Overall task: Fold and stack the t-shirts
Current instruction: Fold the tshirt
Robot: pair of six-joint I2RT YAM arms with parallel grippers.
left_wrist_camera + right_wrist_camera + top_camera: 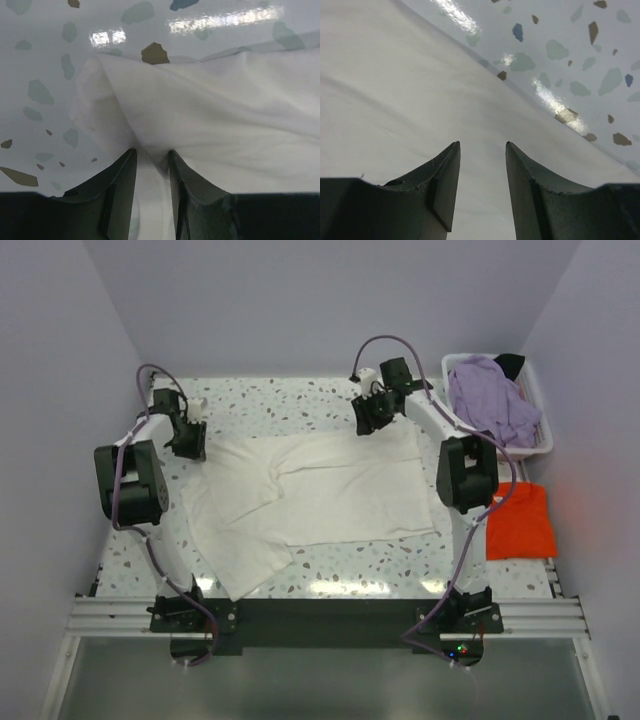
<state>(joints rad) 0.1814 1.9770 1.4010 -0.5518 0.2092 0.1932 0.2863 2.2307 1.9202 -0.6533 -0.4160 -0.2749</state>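
Observation:
A large cream-white t-shirt [320,490] lies spread on the speckled table, its left part folded over at an angle. My left gripper [190,445] is at the shirt's far left corner; in the left wrist view it [151,151] is part open at the cream cloth [225,125], with folds running into the jaws. My right gripper [366,423] is at the shirt's far edge; in the right wrist view it [482,144] is open over flat cream cloth [395,100]. An orange-red t-shirt [520,522] lies folded at the right. A lavender t-shirt [490,400] is heaped in the basket.
A white plastic basket [546,430] stands at the far right corner, with a dark item [510,363] at its back. Walls close in the table on the left, back and right. A metal rail [320,615] with the arm bases runs along the near edge.

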